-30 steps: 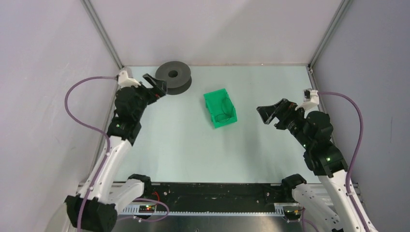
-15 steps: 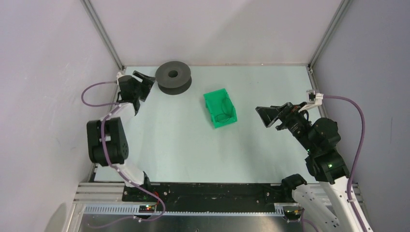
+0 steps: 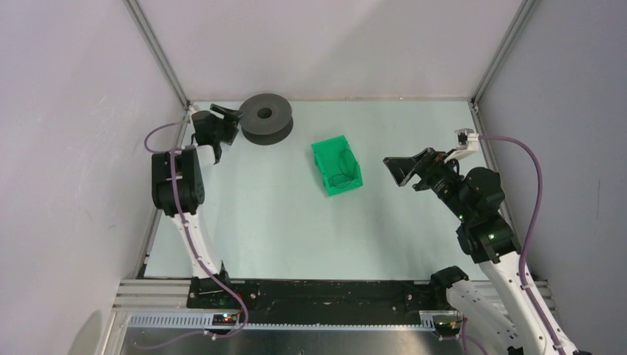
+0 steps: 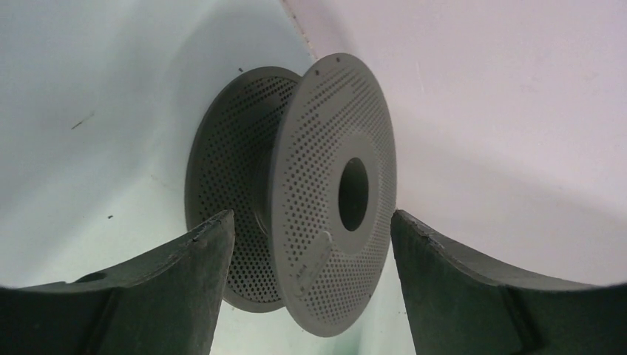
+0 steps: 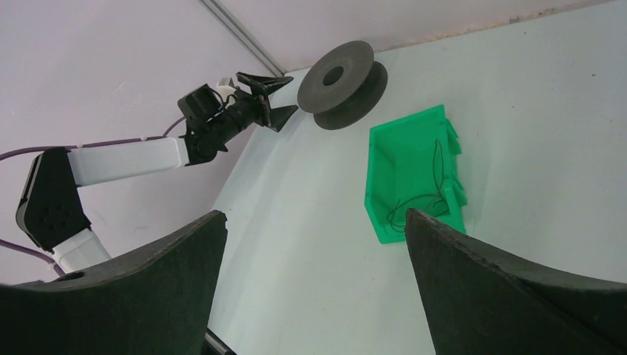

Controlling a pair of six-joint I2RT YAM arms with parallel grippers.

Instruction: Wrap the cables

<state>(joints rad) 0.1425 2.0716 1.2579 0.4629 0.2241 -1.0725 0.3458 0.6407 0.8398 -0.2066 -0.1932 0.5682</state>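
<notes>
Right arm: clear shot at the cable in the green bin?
Probably yes. The right tool is open and hangs just right of the bin, nothing between them; the cable lies loose inside the open-topped bin. Its walls may crowd the tool.

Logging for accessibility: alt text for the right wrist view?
A thin black cable lies loose inside a green bin. Beyond it, the open left pincer faces a grey spool; the open right pincer frames the foreground.
</notes>
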